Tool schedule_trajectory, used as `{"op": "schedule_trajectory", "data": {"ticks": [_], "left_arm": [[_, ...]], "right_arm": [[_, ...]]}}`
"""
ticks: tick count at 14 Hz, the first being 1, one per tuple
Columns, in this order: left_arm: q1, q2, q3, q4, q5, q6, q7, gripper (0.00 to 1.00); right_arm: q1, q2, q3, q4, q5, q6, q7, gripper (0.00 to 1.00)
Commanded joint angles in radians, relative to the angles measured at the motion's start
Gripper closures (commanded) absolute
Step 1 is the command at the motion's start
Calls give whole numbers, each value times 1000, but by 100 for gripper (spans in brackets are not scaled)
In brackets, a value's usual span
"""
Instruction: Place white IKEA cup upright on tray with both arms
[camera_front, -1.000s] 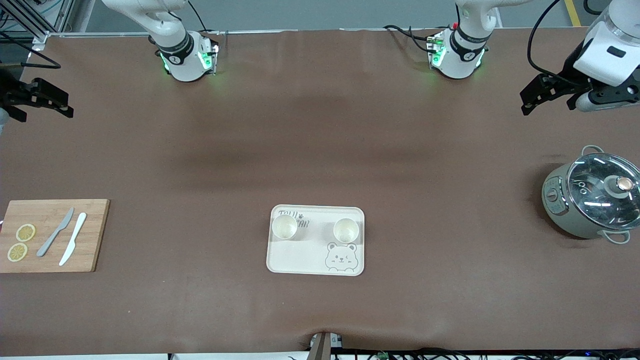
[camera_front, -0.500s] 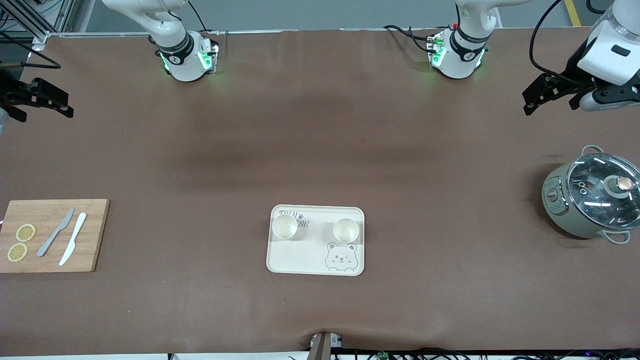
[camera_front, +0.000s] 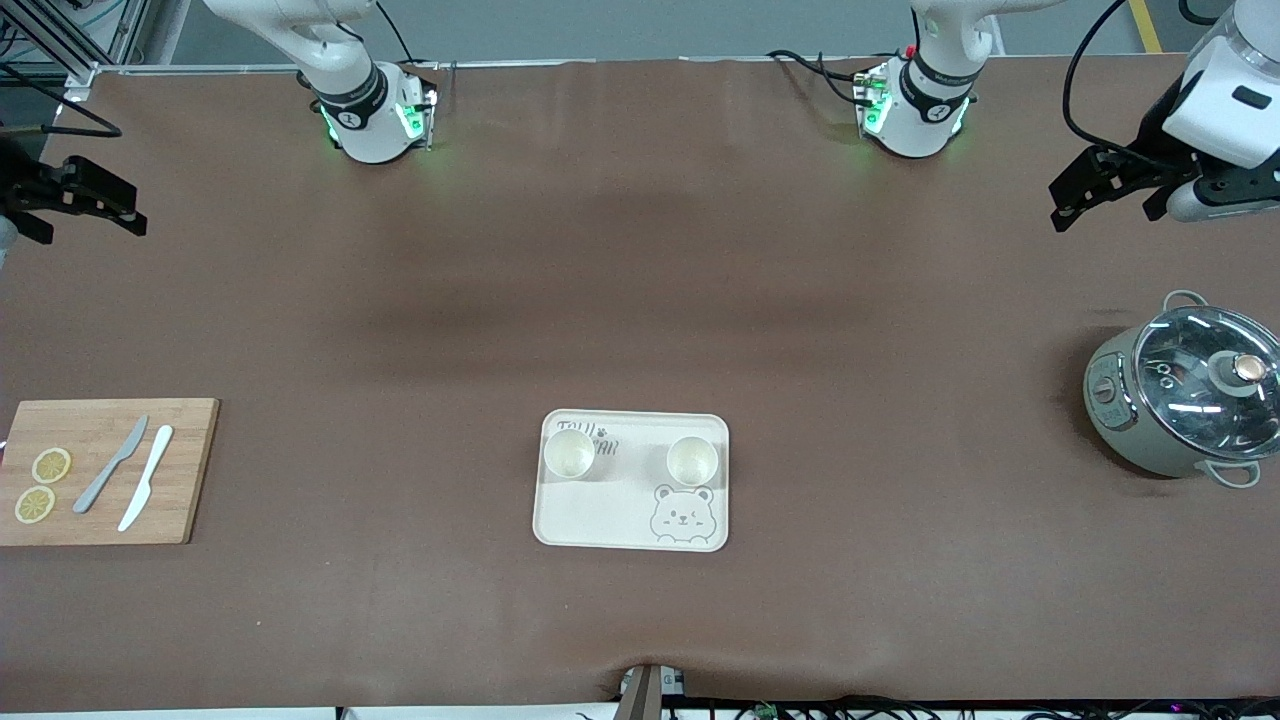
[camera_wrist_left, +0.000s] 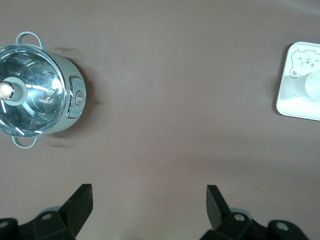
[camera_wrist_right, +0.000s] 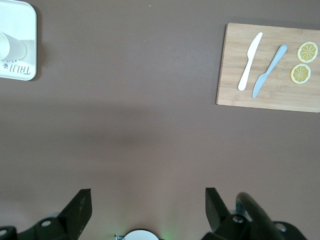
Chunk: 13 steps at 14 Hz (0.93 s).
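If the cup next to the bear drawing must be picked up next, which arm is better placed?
Left, probably. That cup stands on the tray's part toward the left arm's end of the table, and the left hand is open.

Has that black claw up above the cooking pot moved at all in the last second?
Yes. The left gripper has drifted slightly to the right in the front view.

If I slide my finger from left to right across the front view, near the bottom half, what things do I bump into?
Wooden cutting board with lemon slices, grey knife, white knife → tray holding one cup, then another cup → pot with a glass lid.
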Motion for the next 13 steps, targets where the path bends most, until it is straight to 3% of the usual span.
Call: {"op": "schedule_trajectory", "data": {"ticks": [1,13], "left_arm": [[9,35,-5,40,-6,-19,17,0],[10,74,1,94,28,-26,15,0]], "right_arm": [[-14,-19,9,-15,-11,6,-7,0],[-17,-19,6,-15,-11,-1,-9,0]]}}
